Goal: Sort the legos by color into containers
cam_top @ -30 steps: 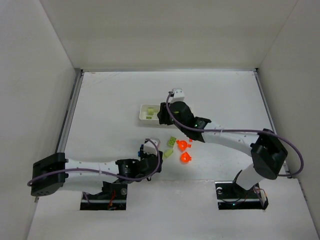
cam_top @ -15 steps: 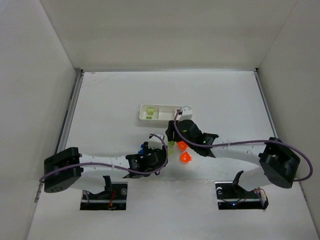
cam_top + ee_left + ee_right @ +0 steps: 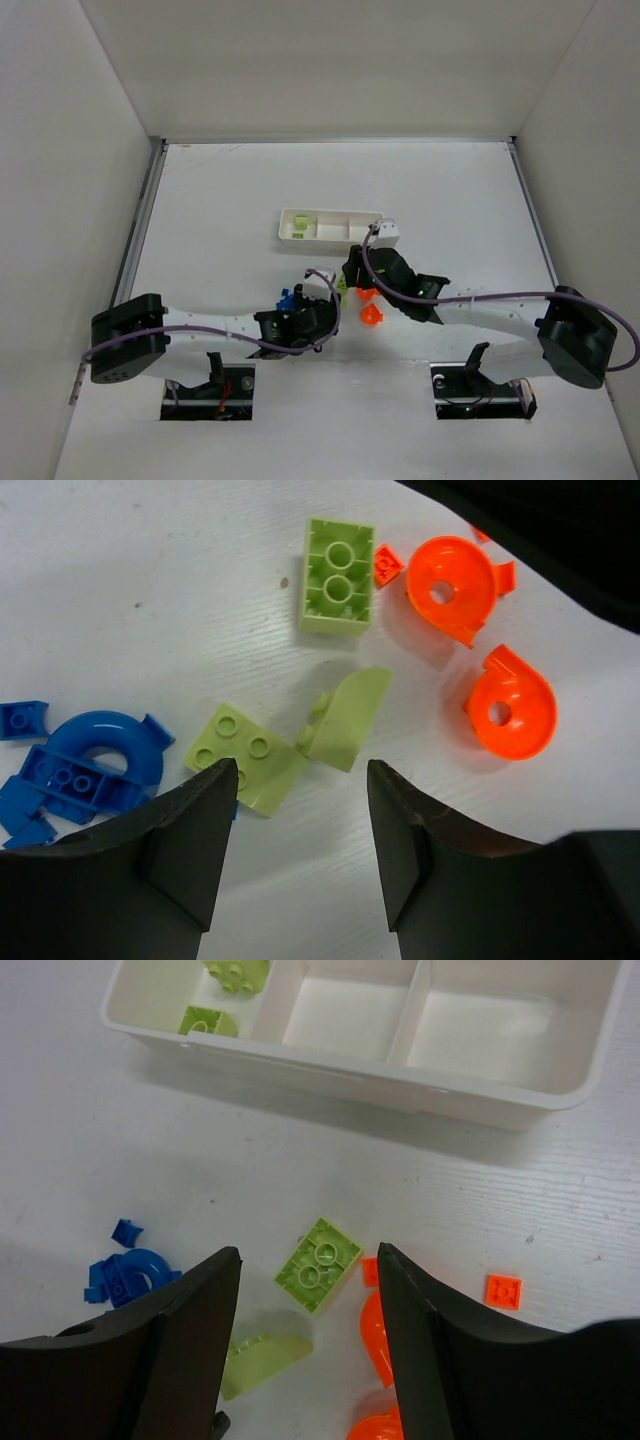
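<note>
The white three-compartment tray lies mid-table. In the right wrist view its left compartment holds two light green bricks; the other two compartments of the tray are bare. Loose legos lie in front of it. In the left wrist view these are a green brick, a green plate, a curved green piece, two orange curved pieces, and blue pieces. My left gripper is open and empty, just short of the green plate. My right gripper is open and empty above the green brick.
Both grippers, left and right, crowd close together over the small pile. Small orange tiles lie to the right of the pile. White walls enclose the table on three sides.
My right gripper has left the tray and moved toward me, over the loose legos. My left gripper has moved forward and right, up to the pile.
</note>
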